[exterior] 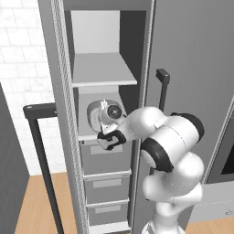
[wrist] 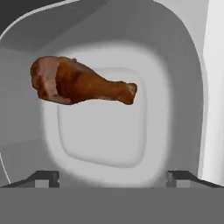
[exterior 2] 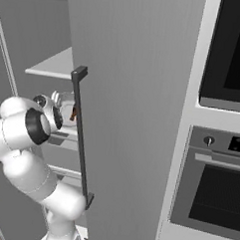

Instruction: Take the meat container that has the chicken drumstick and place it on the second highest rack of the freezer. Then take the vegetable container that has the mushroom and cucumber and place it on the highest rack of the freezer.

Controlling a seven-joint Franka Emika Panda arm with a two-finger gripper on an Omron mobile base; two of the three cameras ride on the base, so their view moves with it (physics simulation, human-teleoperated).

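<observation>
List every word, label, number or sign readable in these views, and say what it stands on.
No readable text anywhere.
The freezer, its drawers and door: plain grey, no lettering.
The meat container and chicken drumstick: no label.
The oven panel: a knob and faint marks, too small and blurred to read.

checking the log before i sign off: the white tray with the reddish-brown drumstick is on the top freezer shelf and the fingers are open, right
Not the top shelf. The left base view shows the white tray on the second shelf, with the flat grey top shelf above it. The reddish-brown drumstick is in it, and the fingers are open.
</observation>
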